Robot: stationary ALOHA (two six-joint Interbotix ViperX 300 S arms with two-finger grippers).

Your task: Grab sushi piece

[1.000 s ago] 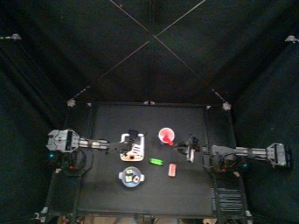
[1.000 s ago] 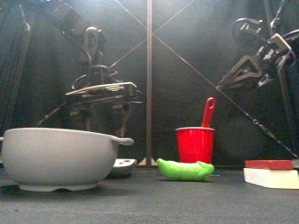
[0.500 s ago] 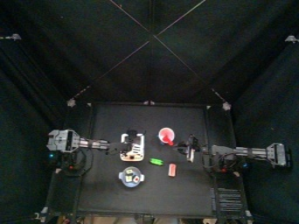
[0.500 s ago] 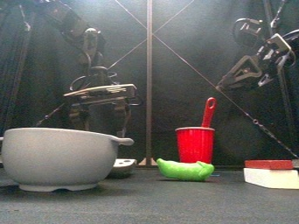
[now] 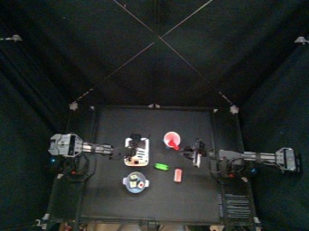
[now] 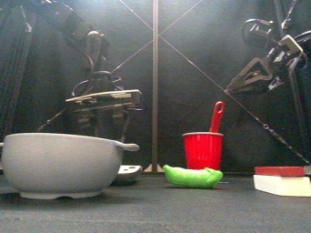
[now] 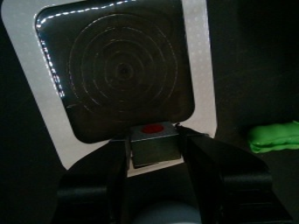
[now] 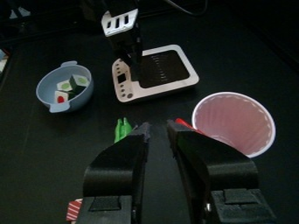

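Note:
My left gripper [image 7: 153, 133] is shut on a small dark sushi piece [image 7: 152, 149] with a red top. It holds the piece above a white tray [image 7: 33, 79] with a black ribbed middle. In the top view the left gripper [image 5: 117, 152] is over the tray's [image 5: 139, 152] middle. In the front view it [image 6: 107, 111] hangs well above the table. Other sushi pieces lie in a grey bowl [image 8: 49, 80], which also shows in the top view [image 5: 134, 182]. My right gripper [image 8: 159, 131] is open and empty, right of the red cup [image 5: 173, 140].
The red cup [image 6: 203, 150] holds a red spoon. A green piece [image 6: 195, 177] lies in front of it. A red and white block [image 6: 282, 180] is at the front right. The grey bowl [image 6: 61, 164] stands large at the front left.
The left gripper has sunk slightly in the front view. The right arm and the things on the table have not moved.

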